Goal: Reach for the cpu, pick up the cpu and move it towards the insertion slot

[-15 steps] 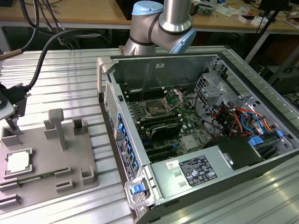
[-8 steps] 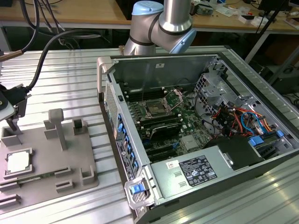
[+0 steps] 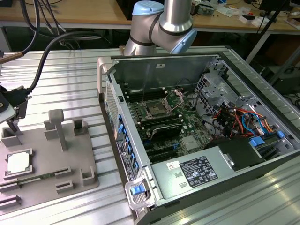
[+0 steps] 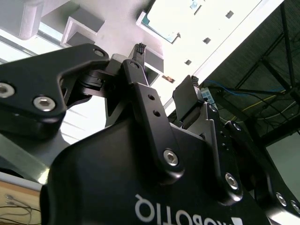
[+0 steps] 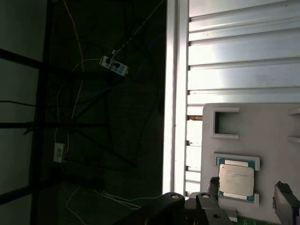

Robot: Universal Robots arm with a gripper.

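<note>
— What is held by the grey fixture plate (image 3: 70,173) at the exterior view's left?
— The cpu (image 3: 18,162) is laid flat in a square raised frame near that plate's left edge. The plate itself is set on the slatted metal table (image 3: 75,89).
— How is the cpu described?
— A silvery-white top plate is seen, bordered by a thin green rim. In the first wrist view the cpu (image 5: 236,178) is shown seated squarely in its frame.
— And the gripper (image 3: 12,123)?
— It is hung over the plate's far left part, close by the cpu. In the second wrist view its fingers (image 4: 146,98) are partly open and nothing is clamped between them. The cpu is not touched.
— What is contained further right?
— An open computer case (image 3: 154,70) is occupied by a green board (image 3: 192,122). The insertion slot (image 3: 154,110), with a shiny metal frame and dark centre, is mounted on it, well apart from the cpu. Red, blue and orange cables (image 3: 239,119) are bundled at the case's right side.
</note>
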